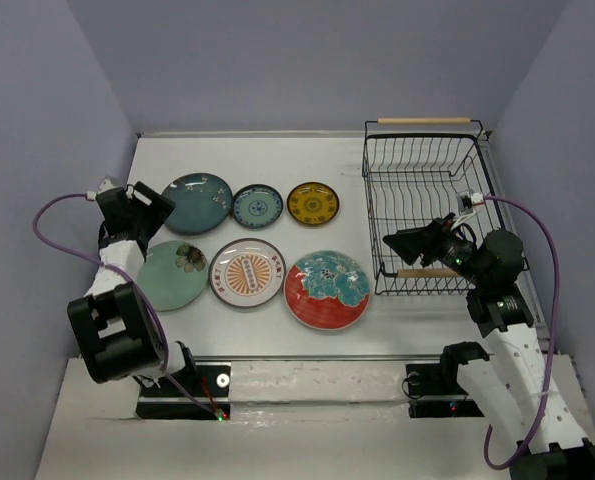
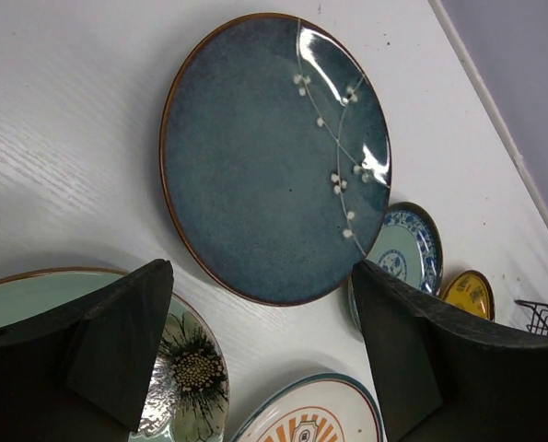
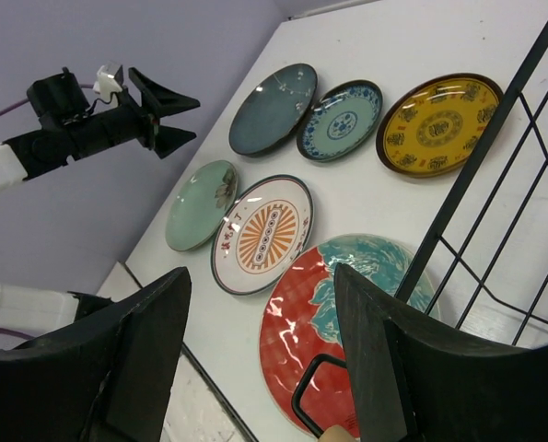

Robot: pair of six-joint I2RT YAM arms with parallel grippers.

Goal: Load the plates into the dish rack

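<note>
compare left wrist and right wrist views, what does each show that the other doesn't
Only the left wrist view shows the white blossom sprig on the round dark teal ceramic plate close up. Only the right wrist view shows the large red plate with teal centre and the open right gripper. Both show that plate, the open left gripper, the small yellow-brown plate and the black wire dish rack.

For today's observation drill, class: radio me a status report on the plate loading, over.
Left gripper open, by dark teal plate. Right gripper open, by dish rack. All six plates on table, none racked. Nothing blocking.
</note>
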